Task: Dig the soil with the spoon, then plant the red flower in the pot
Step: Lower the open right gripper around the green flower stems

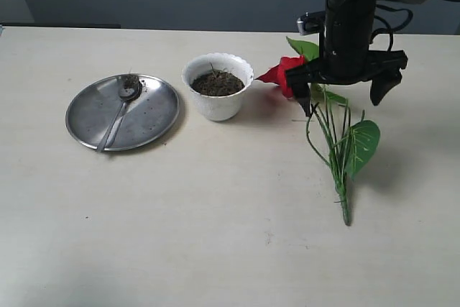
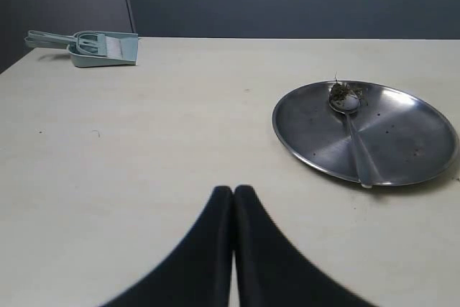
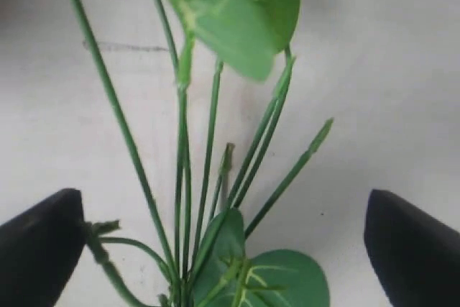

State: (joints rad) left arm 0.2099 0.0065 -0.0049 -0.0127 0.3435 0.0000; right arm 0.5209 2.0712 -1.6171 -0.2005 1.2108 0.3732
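On the pale counter, the red flower lies nearest with the right gripper hovering over its stems, fingers spread wide and empty, the soil-filled pot and the plate-borne spoon behind, the left gripper pressed closed on nothing.

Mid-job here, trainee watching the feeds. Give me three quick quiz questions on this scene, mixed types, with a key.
1. True or false: the spoon lies on the steel plate with soil in its bowl.
2. Over the red flower, the right gripper stands: A) open, stems between its fingers; B) shut on the stems; C) shut on the pot.
3. Fill in: the left gripper is ____.

Key: 1 true; 2 A; 3 shut.
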